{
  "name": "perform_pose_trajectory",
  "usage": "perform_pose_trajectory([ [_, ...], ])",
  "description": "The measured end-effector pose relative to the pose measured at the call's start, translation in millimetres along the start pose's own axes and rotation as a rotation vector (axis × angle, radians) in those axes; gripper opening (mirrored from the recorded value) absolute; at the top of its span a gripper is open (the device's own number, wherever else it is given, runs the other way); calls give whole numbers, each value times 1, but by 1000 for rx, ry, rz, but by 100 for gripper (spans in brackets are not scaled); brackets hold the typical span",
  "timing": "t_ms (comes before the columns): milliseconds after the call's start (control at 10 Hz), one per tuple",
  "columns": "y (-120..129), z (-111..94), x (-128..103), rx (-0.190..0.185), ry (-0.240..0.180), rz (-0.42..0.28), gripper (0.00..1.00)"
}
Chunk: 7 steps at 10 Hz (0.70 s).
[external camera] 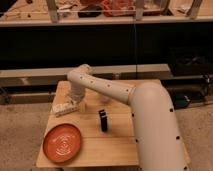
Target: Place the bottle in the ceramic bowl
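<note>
Place: lab or workshop.
Signs: cluttered bench (30,21) behind wooden table (115,150); speckled floor (20,135).
Gripper: gripper (75,102) near the table's left edge.

wood tbl (120,145), glossy bowl (62,143), tool (75,103) at bottle (63,108)

Black upright block (103,120) standing mid-table, wooden table (117,147), dark shelving (150,45) behind
</note>
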Motion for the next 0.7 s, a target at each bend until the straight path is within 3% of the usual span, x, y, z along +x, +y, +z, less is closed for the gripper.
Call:
perform_pose_trajectory([
  [700, -5, 12, 0, -37, -29, 31, 80],
])
